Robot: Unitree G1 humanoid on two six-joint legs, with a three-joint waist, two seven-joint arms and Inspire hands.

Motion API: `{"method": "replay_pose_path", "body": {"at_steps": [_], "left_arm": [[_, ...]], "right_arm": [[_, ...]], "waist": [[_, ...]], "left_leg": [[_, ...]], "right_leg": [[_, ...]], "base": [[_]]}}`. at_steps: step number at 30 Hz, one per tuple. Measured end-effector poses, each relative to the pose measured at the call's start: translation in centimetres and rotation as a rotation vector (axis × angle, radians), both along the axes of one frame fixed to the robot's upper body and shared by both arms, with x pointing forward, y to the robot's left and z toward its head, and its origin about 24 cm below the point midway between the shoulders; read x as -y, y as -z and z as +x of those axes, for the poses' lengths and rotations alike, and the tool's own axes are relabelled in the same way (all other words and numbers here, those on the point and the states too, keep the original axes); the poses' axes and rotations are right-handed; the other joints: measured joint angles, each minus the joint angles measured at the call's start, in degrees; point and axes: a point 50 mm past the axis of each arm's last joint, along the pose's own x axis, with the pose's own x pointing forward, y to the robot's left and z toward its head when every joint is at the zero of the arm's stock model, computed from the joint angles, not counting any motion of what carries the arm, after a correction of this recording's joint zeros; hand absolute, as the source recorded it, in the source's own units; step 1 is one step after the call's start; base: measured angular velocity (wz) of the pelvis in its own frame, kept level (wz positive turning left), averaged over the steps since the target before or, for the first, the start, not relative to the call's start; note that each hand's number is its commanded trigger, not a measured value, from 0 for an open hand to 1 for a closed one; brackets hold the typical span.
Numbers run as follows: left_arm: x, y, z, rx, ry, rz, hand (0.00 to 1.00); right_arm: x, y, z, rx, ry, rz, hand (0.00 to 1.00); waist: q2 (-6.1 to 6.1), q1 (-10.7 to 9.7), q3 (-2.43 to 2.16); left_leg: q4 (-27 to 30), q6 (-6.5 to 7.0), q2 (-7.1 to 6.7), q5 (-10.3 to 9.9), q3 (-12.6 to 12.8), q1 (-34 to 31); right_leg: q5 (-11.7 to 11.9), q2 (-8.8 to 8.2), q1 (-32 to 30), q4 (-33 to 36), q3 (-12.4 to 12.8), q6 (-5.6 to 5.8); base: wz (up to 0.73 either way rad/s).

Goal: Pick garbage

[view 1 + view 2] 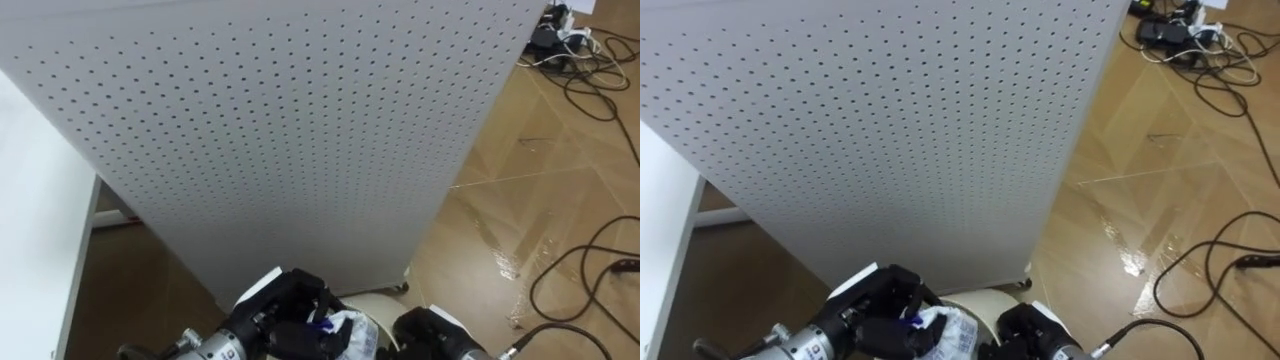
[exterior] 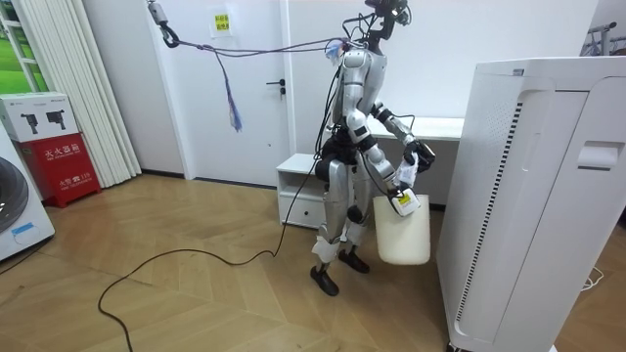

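Note:
A crumpled white wrapper with blue print is the garbage. My left hand is shut on it at the bottom of the eye views, just above the rim of a cream waste bin. My right hand sits at the bin's rim on the right, carrying it. In the room view the waste bin hangs off the floor in front of my legs, with the wrapper at its mouth and both hands close together above it.
A tall white perforated appliance stands right in front of me, also seen as a white appliance in the room view. Cables lie on the wood floor to my right. A low white cabinet is behind me.

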Motion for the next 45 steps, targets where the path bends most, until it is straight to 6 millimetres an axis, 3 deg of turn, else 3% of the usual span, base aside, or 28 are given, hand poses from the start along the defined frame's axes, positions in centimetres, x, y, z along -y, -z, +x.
{"method": "replay_pose_path", "body": {"at_steps": [1,17,34,40,43,45], "left_arm": [[0.0,0.0,0.0,-0.001,0.003,-0.001,0.00],[0.0,0.4,-0.2,-0.026,0.016,-0.004,0.00],[-0.5,0.5,-0.2,-0.027,0.016,0.013,0.00],[-2.4,1.7,-1.3,-0.066,-0.046,0.081,0.00],[-3.7,3.0,-2.9,-0.115,-0.113,0.096,0.00],[-4.5,4.1,-4.5,-0.159,-0.155,0.118,0.00]], "right_arm": [[0.0,0.0,0.0,0.000,0.000,0.000,1.00],[0.2,0.4,-0.4,-0.017,0.006,-0.002,1.00],[1.2,0.7,-1.0,-0.038,0.019,-0.027,1.00],[3.1,1.8,-3.4,-0.084,0.069,-0.030,1.00],[4.2,2.5,-5.1,-0.112,0.141,-0.009,1.00],[5.3,3.1,-6.8,-0.151,0.183,-0.007,1.00]], "waist": [[0.00,0.00,0.00],[-0.06,-0.16,0.04],[0.03,-0.11,-0.01],[0.34,-0.17,-0.23],[0.34,-0.66,-0.39],[0.26,-2.10,-0.81]], "left_leg": [[-0.03,0.00,0.00,0.00,0.00,0.00],[0.35,-0.01,0.14,0.02,0.42,-0.66],[0.50,0.06,0.37,0.06,1.59,-0.38],[-0.44,0.15,0.17,0.12,1.80,1.73],[-1.66,0.21,0.20,0.15,2.35,4.15],[-2.62,0.29,0.21,0.20,3.03,6.28]], "right_leg": [[0.00,0.00,0.00,0.00,-0.04,0.00],[-0.06,-0.09,-0.52,0.15,-0.25,-0.08],[-0.11,0.01,-0.84,0.95,1.11,-0.15],[-0.11,-0.06,0.96,0.51,1.51,-0.15],[-0.11,-0.11,2.97,-0.19,1.63,-0.12],[-0.25,-0.15,5.16,-1.20,1.61,0.09]], "base": [[0.00],[0.00],[-0.01],[0.00],[-0.06],[0.00]]}}
